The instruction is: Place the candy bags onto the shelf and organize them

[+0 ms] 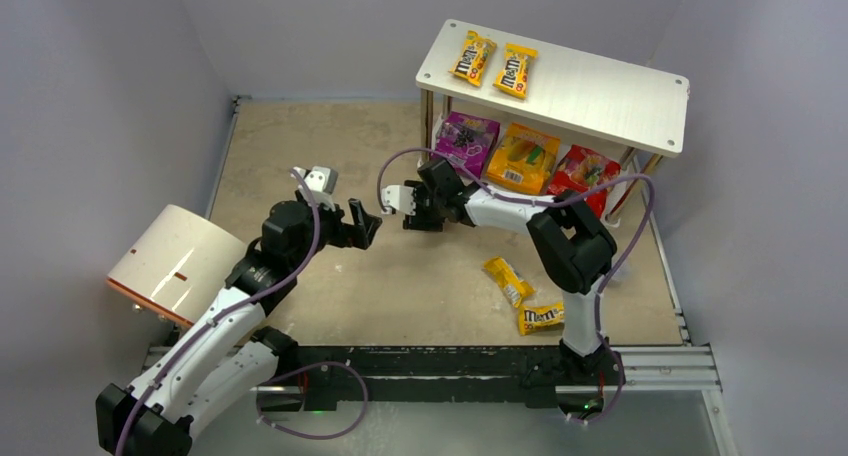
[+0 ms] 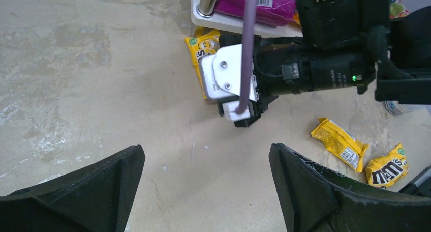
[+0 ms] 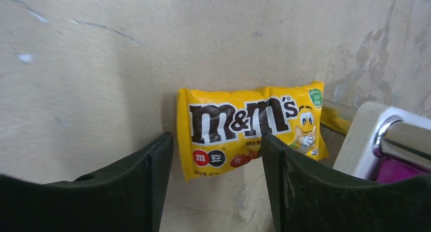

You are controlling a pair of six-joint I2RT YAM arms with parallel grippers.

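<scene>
The shelf (image 1: 600, 91) stands at the back right. Two yellow M&M's packets (image 1: 473, 58) (image 1: 515, 71) lie on its top board. The purple (image 1: 466, 143), orange (image 1: 522, 158) and red (image 1: 582, 173) candy bags sit on its lower board. My right gripper (image 3: 216, 138) points down by the shelf's left corner, its jaws apart over the lower edge of a yellow M&M's packet (image 3: 244, 122) flat on the table. The left finger stands clear of it. Two more yellow packets (image 1: 508, 281) (image 1: 541, 318) lie near the right arm's base. My left gripper (image 2: 206, 148) hangs open and empty beside the right gripper (image 1: 405, 208).
A white-and-tan cylinder (image 1: 175, 261) lies at the left beside the left arm. The shelf's chrome corner post (image 3: 401, 133) stands just right of the right fingers. Grey walls close in the table on three sides, and a metal rail (image 1: 450, 361) runs along the near edge.
</scene>
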